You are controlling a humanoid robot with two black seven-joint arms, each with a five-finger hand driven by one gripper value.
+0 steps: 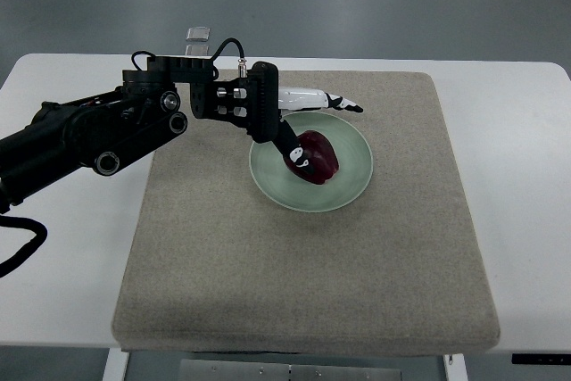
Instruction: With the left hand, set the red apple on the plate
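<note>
1. Apple [317, 157]: dark red, sitting inside the plate [355, 179], with the left robot hand [299, 131] over it, thumb touching its near side, other fingers [332, 100] stretched out above the rim.
2. The plate rests on a grey mat [303, 274] covering the white surface [522, 131].

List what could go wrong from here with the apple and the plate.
1. The red apple sits in the green plate with the left hand right against it; pulling the fingers back carelessly could roll it toward the rim.
2. The plate rests loose on the grey mat; a nudge from the hand could slide or tip it.
</note>
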